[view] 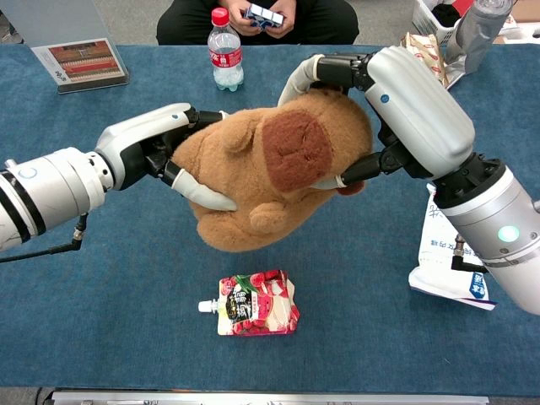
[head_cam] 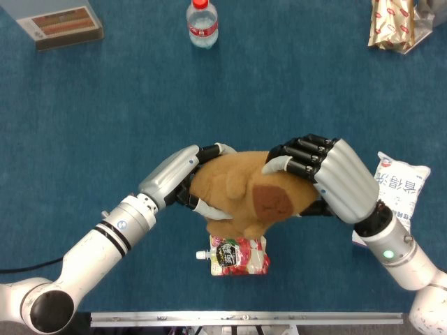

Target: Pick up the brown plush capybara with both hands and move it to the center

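Note:
The brown plush capybara (head_cam: 244,192) (view: 270,173) hangs above the blue table, its darker brown snout patch facing up. My left hand (head_cam: 174,180) (view: 160,148) grips its left side, fingers curled under and over the body. My right hand (head_cam: 328,178) (view: 405,110) holds its right side at the head, fingers wrapped over the top and thumb pressed below the snout. In the head view the plush covers the top of a red drink pouch.
A red fruit drink pouch (head_cam: 234,255) (view: 251,304) lies below the plush near the front edge. A water bottle (head_cam: 202,22) (view: 224,49) stands at the back, a white snack bag (head_cam: 399,187) (view: 451,257) at the right, a gold packet (head_cam: 392,22) and a box (head_cam: 59,24) in the far corners.

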